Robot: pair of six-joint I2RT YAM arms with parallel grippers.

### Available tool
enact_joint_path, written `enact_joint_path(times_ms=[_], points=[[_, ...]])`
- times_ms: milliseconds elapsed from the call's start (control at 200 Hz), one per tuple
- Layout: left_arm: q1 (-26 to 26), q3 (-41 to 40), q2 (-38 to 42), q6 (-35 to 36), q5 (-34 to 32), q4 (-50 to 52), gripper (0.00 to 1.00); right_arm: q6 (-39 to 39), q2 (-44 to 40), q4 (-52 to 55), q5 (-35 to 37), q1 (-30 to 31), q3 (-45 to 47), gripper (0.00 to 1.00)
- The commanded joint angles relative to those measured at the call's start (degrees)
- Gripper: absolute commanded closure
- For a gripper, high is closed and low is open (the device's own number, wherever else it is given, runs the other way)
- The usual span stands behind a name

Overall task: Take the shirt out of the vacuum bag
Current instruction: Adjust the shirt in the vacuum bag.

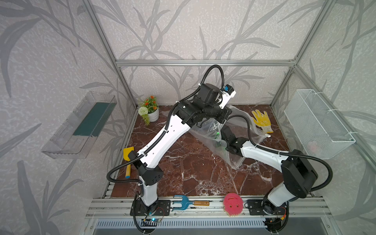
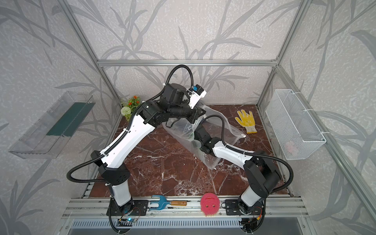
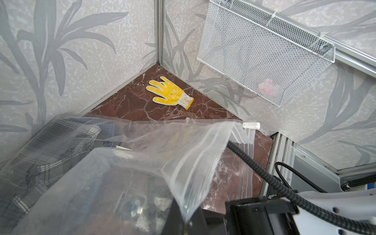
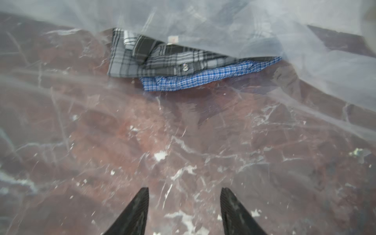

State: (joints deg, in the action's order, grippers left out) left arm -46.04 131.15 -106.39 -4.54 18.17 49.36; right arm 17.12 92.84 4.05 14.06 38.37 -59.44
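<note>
- The shirt (image 4: 162, 59), grey-and-black plaid with a blue checked part under it, lies folded deep inside the vacuum bag (image 1: 236, 160). It rests on the bag's lower film, and the upper film droops over its far edge.
- The bag lies on the marble table (image 1: 183, 166) toward the far right side. Its zip mouth is open, with the slider clip (image 3: 251, 125) at one end of the seal.
- The left gripper (image 3: 189, 220) is closed. The film runs up to it, so it appears to pinch the upper lip and hold the mouth raised.
- The right gripper (image 4: 184, 189) is inside the mouth, well above the lower film. Its fingers are spread with nothing between them, pointed at the shirt but well apart from it.
- The step in hand, as I judge it, is the reach into the opened bag; the shirt is not yet grasped.
- The next move calls for going deeper and straddling the near plaid fold without catching film. The fingers then close and draw the shirt out through the mouth.
- A yellow glove (image 1: 261, 121) lies near the bag, clear of that path.
</note>
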Motion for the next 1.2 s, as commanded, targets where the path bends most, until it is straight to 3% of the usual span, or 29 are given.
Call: enact_joint_path(times_ms=[0,125,270,565,945,1075,1115,1155,1195], points=[[-0.77,-0.39,1.91,0.39,2.25,-0.55,1.00,1.89,2.45,-2.70,-3.72,-2.34,-3.61,0.42],[-1.26,-0.64,1.95,-0.17,3.12,-1.18,1.00,5.86,9.09,-1.86,-7.89,-4.24,-8.21,0.41],[-2.70,-0.37,1.81,-0.21,2.91,-1.25,1.00,15.15,14.95,-8.29,-14.72,-7.08,-9.30,0.35],[-5.08,-0.37,1.88,-0.30,2.31,-0.59,1.00,33.69,24.64,-20.70,-18.72,-11.04,-9.49,0.23],[-5.55,-3.20,3.16,-1.35,2.20,0.11,1.00,46.62,33.74,-34.40,-23.47,-14.20,-9.06,0.15],[-5.20,-1.95,4.28,-1.34,3.84,0.54,0.76,48.39,36.51,-32.11,-22.75,-14.20,-12.64,0.15],[-5.11,-1.11,4.93,-1.03,3.10,1.08,0.64,49.04,37.38,-31.33,-22.39,-14.27,-13.99,0.15],[-4.67,0.03,5.76,-0.62,2.96,2.21,0.44,49.68,38.34,-30.86,-21.92,-14.21,-15.00,0.15],[-3.72,0.65,7.12,-0.52,2.97,2.79,0.34,50.23,39.15,-30.34,-21.55,-14.20,-16.11,0.15]])
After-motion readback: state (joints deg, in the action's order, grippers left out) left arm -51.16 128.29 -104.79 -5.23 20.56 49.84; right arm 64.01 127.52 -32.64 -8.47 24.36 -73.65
